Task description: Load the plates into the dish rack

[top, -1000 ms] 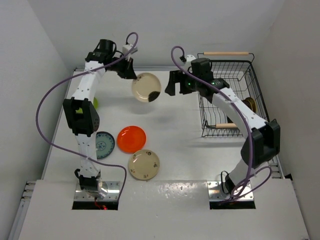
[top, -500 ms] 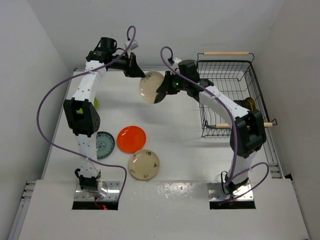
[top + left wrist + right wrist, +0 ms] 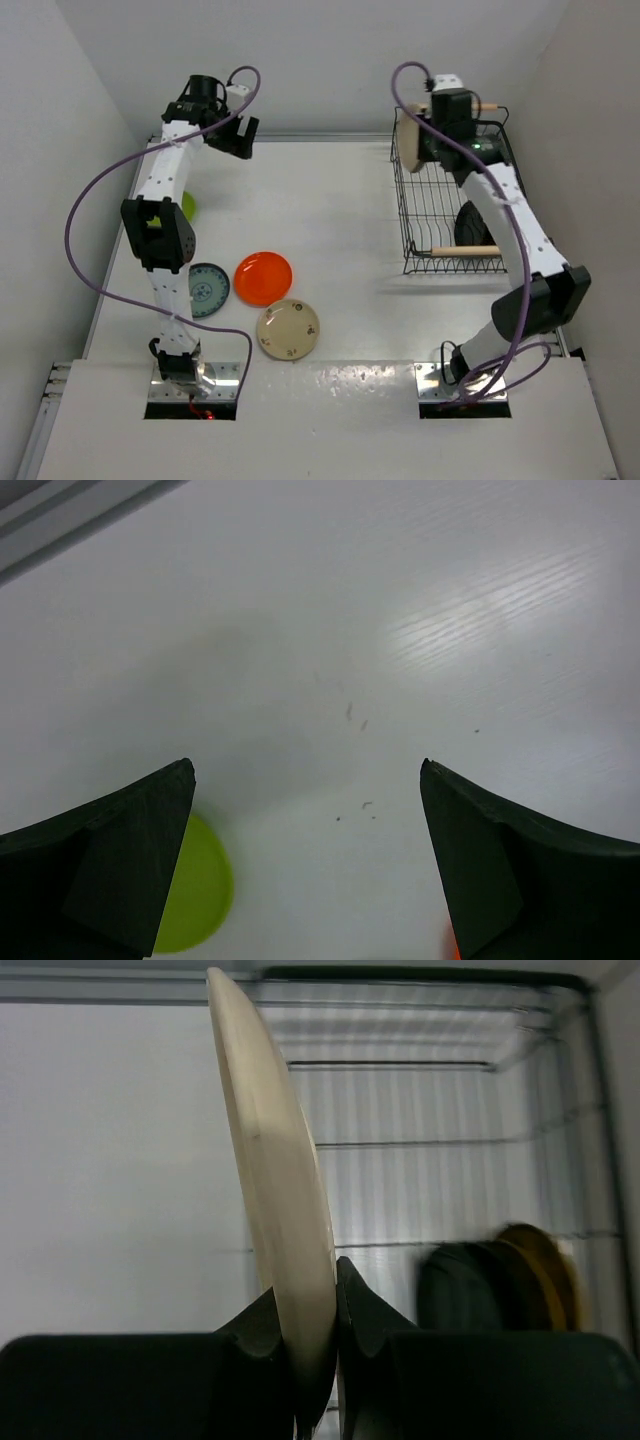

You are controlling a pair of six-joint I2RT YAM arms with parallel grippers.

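Loading is running partway. Four plates are lying flat on the counter [image 3: 340,230], well apart from the dish rack [image 3: 430,215]:
- lime green plate [image 3: 189,206], half hiding behind the left arm [image 3: 160,190]
- teal plate [image 3: 209,290]
- orange-red plate [image 3: 264,278], sitting just beside the teal one
- cream patterned plate [image 3: 288,328], sitting nearest the arm bases

Inside the rack, a black plate [image 3: 455,1285] and a gold-brown plate [image 3: 545,1270] are standing on edge toward the right side. The blur is making an exact count there impossible. A fifth piece, a plain cream plate [image 3: 270,1190], is travelling in the right jaws and is not yet seated in the wires. Judging from this, the counter four and the carried one are what is waiting to be racked.

The right arm [image 3: 500,215] is reaching far forward along the rack, its wrist hanging by the far wooden handle [image 3: 488,104]. Its jaws are pinching the cream plate by the lower rim, one finger [image 3: 375,1330] on each face. The plate is standing on edge with a slight lean, at the rack's far left edge. Whether it is already dipping below the top wire, I cannot tell.

The left arm is standing tall at the far left corner, wrist tipping downward. Its jaws are gaping wide and holding nothing, with bare counter showing between them and the lime green plate [image 3: 195,895] peeking past one finger [image 3: 110,865].
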